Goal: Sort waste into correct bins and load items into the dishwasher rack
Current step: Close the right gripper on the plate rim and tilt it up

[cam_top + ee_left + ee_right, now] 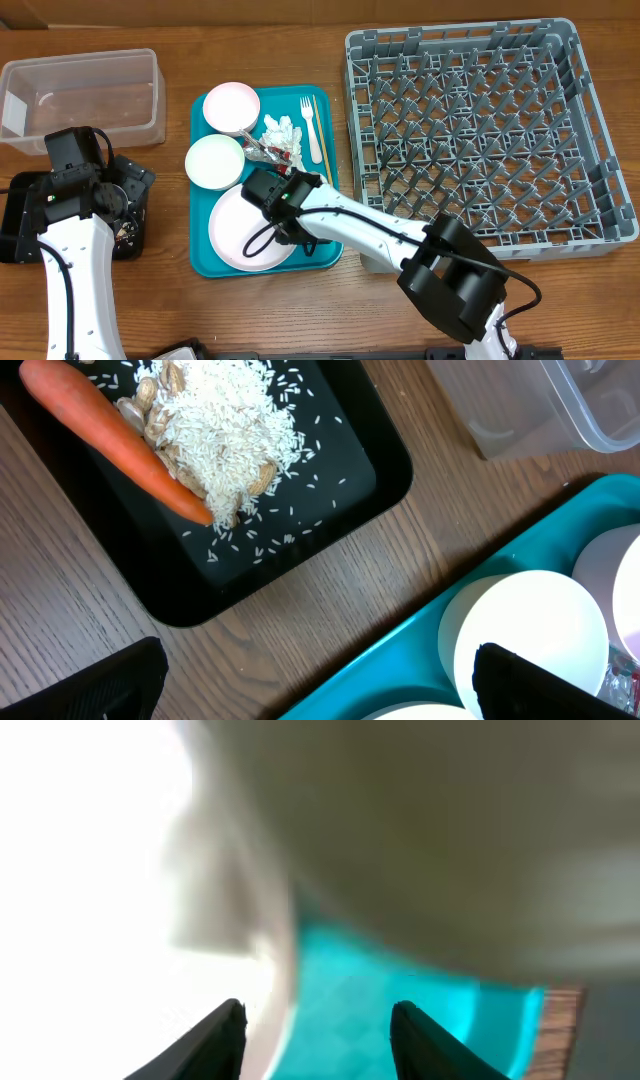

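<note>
Jaws of right gripper (318, 1025) parted, straddling plate (228, 236) rim; left gripper (320, 670) spread wide over bare table (300, 585) between black tray (395, 475) and teal tray (500, 550) edges.

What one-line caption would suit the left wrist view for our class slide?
Orange carrot and white rice scraps lie in the shallow black rectangular tray, beside a teal serving tray.

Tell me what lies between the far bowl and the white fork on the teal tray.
Overhead view: crumpled white napkins, with the red-and-silver wrapper at their near edge.
</note>
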### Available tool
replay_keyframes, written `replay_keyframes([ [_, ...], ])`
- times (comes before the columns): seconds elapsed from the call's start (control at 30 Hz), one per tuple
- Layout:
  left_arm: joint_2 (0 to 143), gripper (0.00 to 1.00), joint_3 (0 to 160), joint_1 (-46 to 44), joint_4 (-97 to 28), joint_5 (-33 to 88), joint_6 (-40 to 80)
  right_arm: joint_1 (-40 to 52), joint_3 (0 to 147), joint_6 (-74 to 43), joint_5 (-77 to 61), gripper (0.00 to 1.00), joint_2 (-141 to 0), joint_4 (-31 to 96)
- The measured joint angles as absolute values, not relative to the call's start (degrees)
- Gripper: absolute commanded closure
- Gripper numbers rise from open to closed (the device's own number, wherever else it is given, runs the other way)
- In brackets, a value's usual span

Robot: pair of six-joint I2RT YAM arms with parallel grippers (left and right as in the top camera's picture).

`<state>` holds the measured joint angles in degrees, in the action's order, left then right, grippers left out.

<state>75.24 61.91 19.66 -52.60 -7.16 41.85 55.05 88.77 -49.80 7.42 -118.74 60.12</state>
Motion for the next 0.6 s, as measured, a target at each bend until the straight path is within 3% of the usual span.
replay_keyframes([
  [0.6,75.24,0.00,61.91,19.66,-52.60,-7.18,41.85,58.81,88.97,-51.27,5.96,0.52,-119.70,58.46],
])
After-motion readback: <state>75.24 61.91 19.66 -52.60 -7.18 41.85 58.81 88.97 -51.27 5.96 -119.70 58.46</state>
